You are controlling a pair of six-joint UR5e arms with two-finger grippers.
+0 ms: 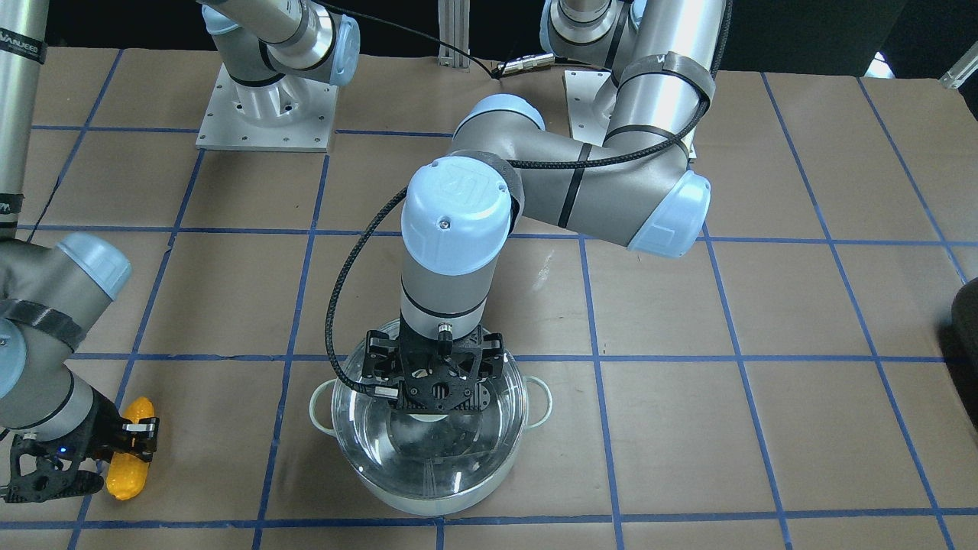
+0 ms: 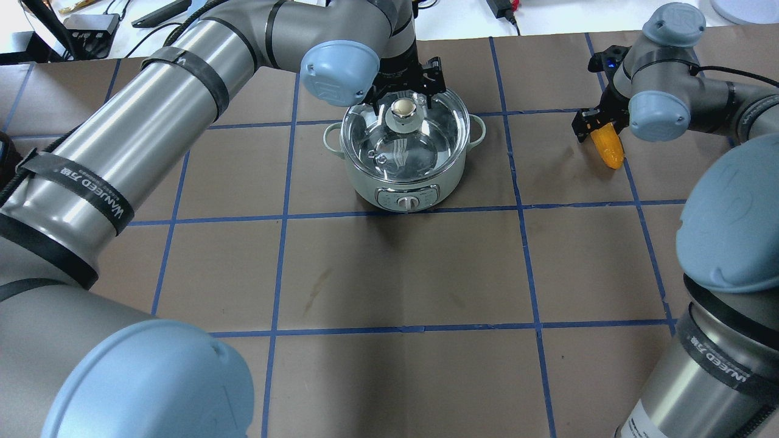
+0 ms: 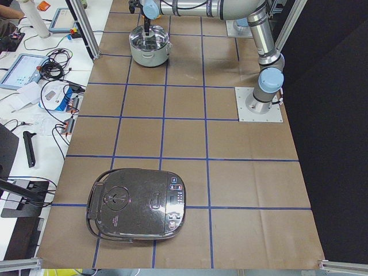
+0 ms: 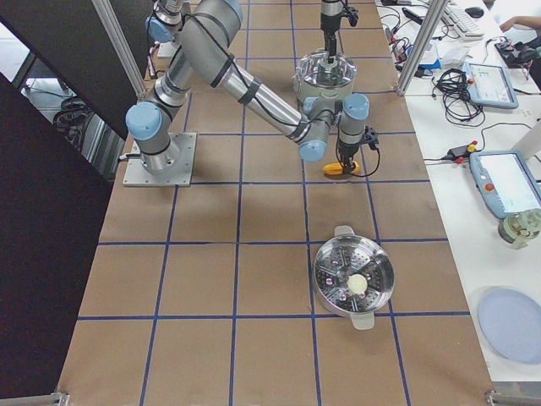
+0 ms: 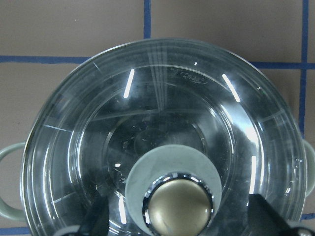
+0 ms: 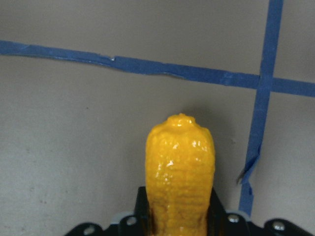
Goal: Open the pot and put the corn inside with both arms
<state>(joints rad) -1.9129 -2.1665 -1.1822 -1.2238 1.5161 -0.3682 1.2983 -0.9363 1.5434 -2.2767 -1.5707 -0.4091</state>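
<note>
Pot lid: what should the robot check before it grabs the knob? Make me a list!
1. Glass lid sits on the pot: ok.
2. Knob lies between the fingers of the left gripper: ok.
3. Left jaws wide enough for the knob: ok, gaps on both sides.
4. Right gripper pinches the corn: ok.
5. Corn lifted off the table: cannot tell.

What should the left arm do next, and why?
Probably close the left gripper on the lid knob: its jaws stand open on either side of it, the glass lid still covers the pot, and the right gripper already holds the corn.
</note>
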